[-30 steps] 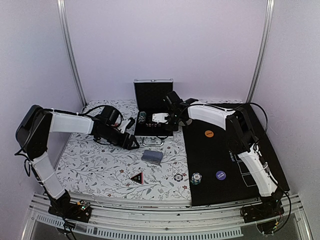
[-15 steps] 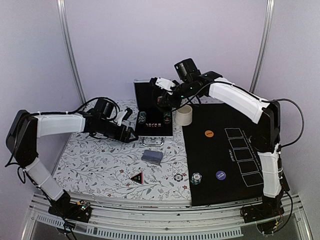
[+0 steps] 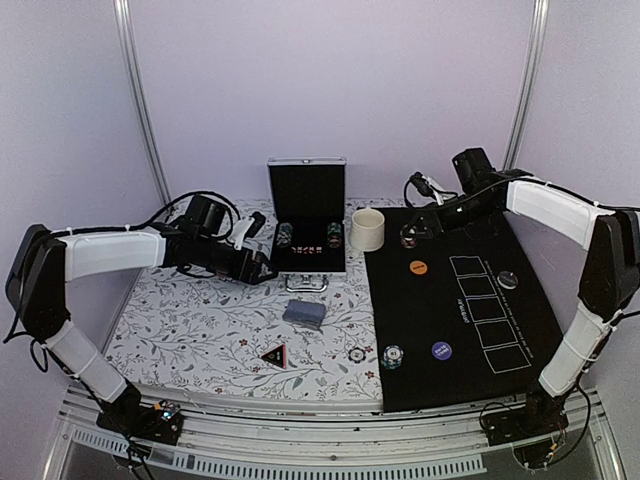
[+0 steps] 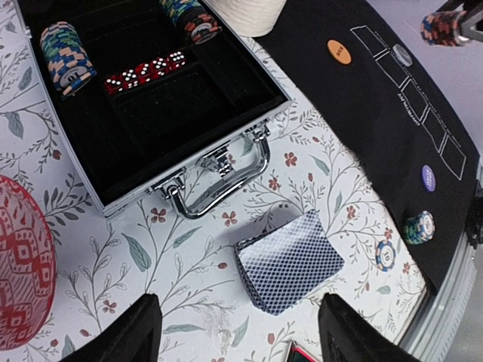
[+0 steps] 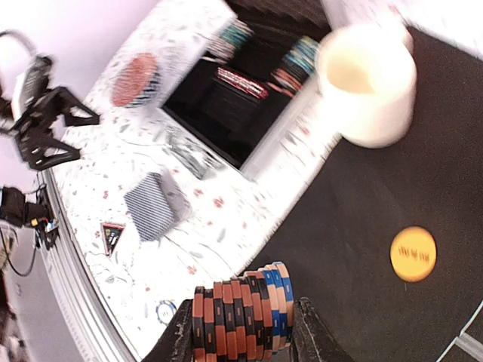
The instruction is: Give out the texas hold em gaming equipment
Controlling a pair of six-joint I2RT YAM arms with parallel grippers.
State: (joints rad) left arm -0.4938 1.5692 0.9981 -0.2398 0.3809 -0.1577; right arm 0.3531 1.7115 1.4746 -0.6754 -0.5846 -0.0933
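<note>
left wrist: red patterned dish [image 4: 23, 264] cut by left edge, cream cup [image 4: 245, 11] by top edge, triangle marker [image 4: 301, 353] by bottom edge | right wrist: case [image 5: 234, 98] and cream cup motion-blurred; chip stack [image 5: 241, 317] cut by bottom edge | top external: orange disc [image 3: 418, 267] print too small to read

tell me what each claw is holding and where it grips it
The right claw pinches a stack of poker chips by its two flat ends. The left claw is open and holds nothing.
</note>
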